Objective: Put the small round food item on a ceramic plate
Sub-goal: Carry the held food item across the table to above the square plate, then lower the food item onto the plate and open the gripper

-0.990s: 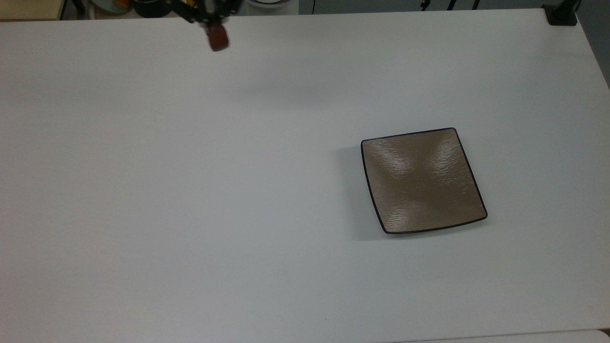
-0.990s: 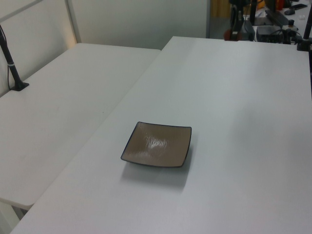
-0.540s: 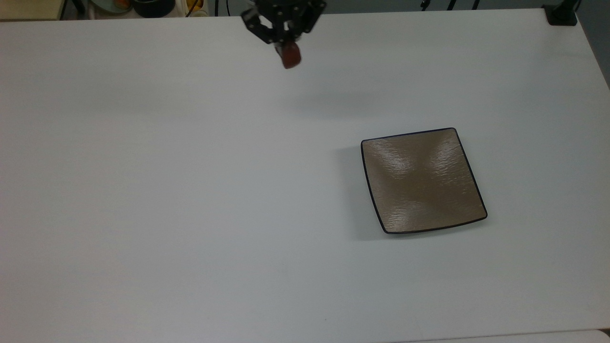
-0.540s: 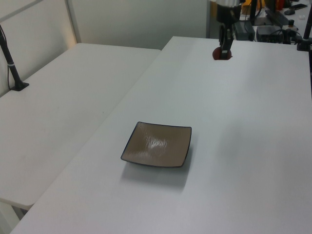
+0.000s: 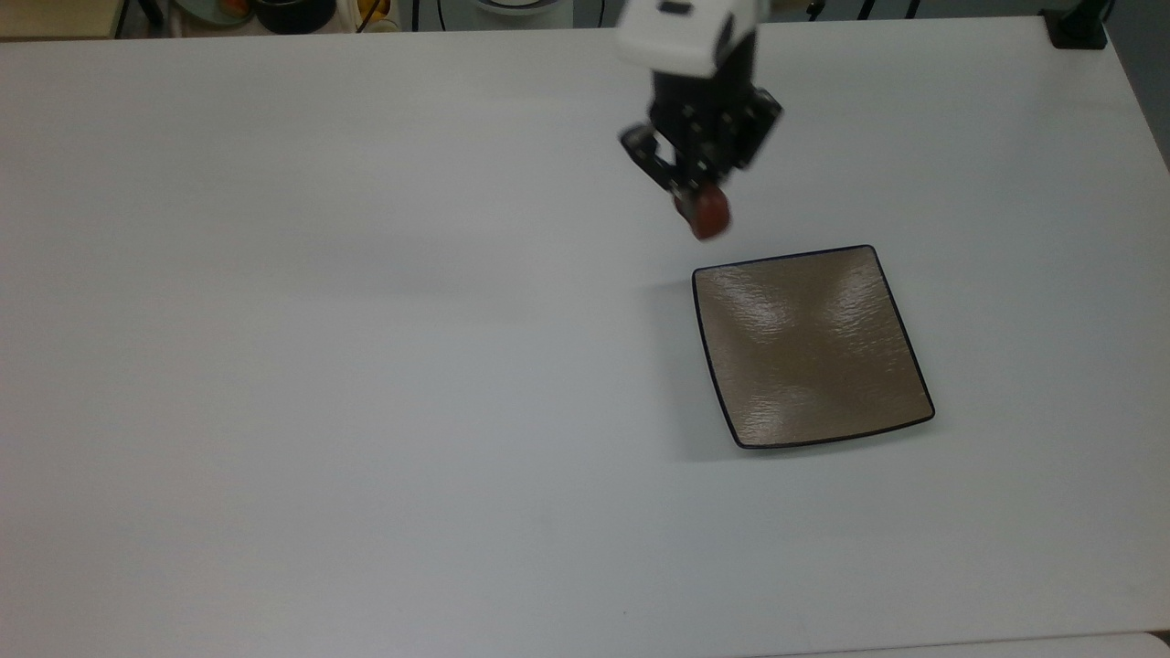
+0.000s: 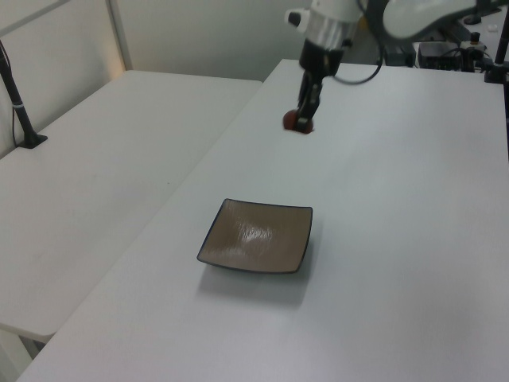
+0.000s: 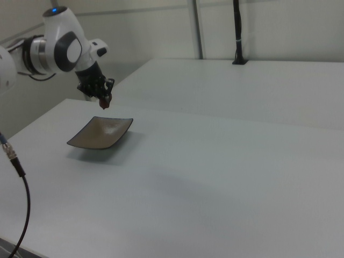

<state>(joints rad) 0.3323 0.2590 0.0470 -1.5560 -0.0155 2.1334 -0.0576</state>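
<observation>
My gripper (image 5: 702,212) (image 6: 302,119) (image 7: 105,102) hangs above the white table, shut on the small round food item (image 5: 706,216) (image 6: 297,121) (image 7: 106,104), a dark reddish-brown glossy lump. The square tan-brown ceramic plate (image 5: 809,347) (image 6: 256,236) (image 7: 100,133) lies flat on the table with nothing on it. In the top view the held item is just above the plate's upper left corner, outside its rim. In the right view it hangs above the plate's far edge.
The white arm (image 5: 687,37) (image 7: 59,45) reaches in from the top view's upper edge. A second white table (image 6: 95,159) adjoins on the left view's left. Dark posts (image 6: 20,111) (image 7: 238,32) stand on the far tables. Clutter (image 5: 274,11) sits beyond the table's back edge.
My gripper has carried the food item from the table's back edge toward the plate, moving right and down in the top view. The plate has not moved.
</observation>
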